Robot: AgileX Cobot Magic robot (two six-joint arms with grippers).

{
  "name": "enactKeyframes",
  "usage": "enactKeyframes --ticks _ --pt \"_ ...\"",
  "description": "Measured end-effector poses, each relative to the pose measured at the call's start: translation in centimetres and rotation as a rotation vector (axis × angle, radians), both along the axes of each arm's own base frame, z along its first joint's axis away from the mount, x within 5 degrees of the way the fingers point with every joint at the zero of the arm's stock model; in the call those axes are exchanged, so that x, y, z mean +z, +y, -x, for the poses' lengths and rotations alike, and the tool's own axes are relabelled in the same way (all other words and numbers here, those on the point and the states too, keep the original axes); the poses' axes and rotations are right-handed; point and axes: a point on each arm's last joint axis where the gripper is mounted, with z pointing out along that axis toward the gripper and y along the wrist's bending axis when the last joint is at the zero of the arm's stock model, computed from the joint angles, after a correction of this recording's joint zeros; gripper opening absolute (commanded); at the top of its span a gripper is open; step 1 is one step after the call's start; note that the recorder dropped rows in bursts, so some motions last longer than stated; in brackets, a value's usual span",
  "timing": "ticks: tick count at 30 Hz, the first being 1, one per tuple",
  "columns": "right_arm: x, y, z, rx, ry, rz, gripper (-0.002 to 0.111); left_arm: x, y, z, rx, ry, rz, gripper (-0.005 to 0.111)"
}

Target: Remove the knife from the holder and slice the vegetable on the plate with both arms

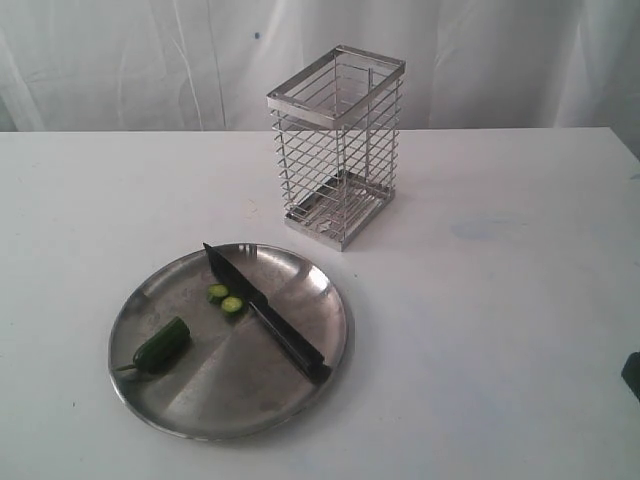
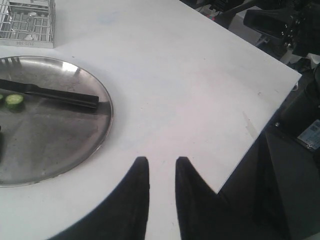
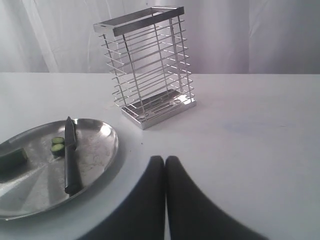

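Note:
The knife (image 1: 268,314) lies flat across the steel plate (image 1: 310,350), blade tip toward the holder, handle at the near right rim. Two pale-green slices (image 1: 226,299) rest beside the blade. The remaining dark green chili (image 1: 161,346) sits at the plate's left. The wire holder (image 1: 338,140) stands behind the plate with nothing in it. My left gripper (image 2: 162,161) is open over bare table beside the plate (image 2: 75,150), holding nothing. My right gripper (image 3: 165,159) is shut on nothing, over the table to the right of the plate (image 3: 102,150). Neither gripper shows in the exterior view.
The white table (image 1: 500,330) runs wide to the right of the plate; its edge (image 2: 260,135) drops off near my left gripper, with dark equipment (image 2: 285,25) beyond. A white curtain (image 1: 120,60) hangs behind. A dark object (image 1: 632,375) shows at the exterior view's right edge.

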Motion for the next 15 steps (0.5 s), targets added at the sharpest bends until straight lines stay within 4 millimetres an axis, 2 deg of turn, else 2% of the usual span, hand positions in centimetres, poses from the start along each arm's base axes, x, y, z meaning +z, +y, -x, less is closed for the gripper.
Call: enactKeyframes --ticks 15 --pt "-0.31 -0.07 0.01 -0.009 0.031 0.013 0.000 0.00 0.00 0.00 0.000 0.000 0.000 0.025"
